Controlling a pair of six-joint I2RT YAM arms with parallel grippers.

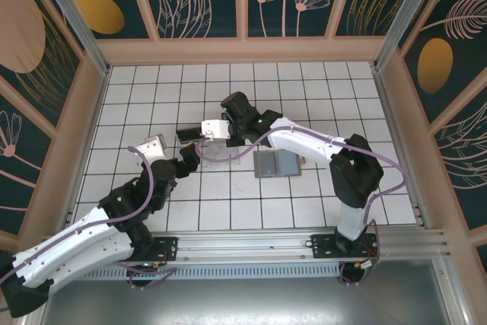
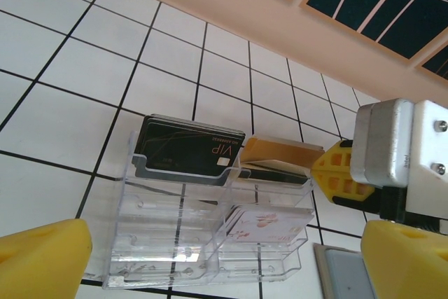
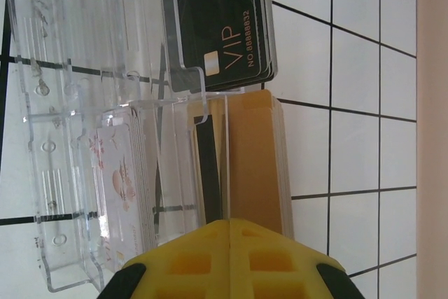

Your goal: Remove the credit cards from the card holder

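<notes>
At the near side of the white tiled table (image 1: 137,211), the left arm reaches in from the left. The left gripper (image 2: 227,253) is spread wide, its two yellow fingertips (image 2: 42,260) standing either side of the see-through clear plastic card holder (image 2: 168,239) without touching it. That stance reads as a brace in waiting, ready to steady the light holder should it slide when a card is drawn.

Just to the right of the holder, a flat grey tray lies on the tiles, apart from it.

The holder itself rests on the table between the two grippers, its stepped pockets open to view. A pale card (image 2: 266,225) with a floral print sits in a nearer pocket. A black card (image 2: 189,148) marked VIP and a stack of tan cards (image 2: 280,152) fill the farthest row.

Beyond these, the right gripper (image 3: 231,243) comes at the holder from the far right, its yellow fingers pressed together right at the end of the tan stack. Whether a card is nipped between them I cannot tell, because the seam between the pads is too tight to see into. Approaching along the card's length suits pulling it straight out of its pocket, which I judge to be the step in hand. The risk is that the holder drags along with it.
</notes>
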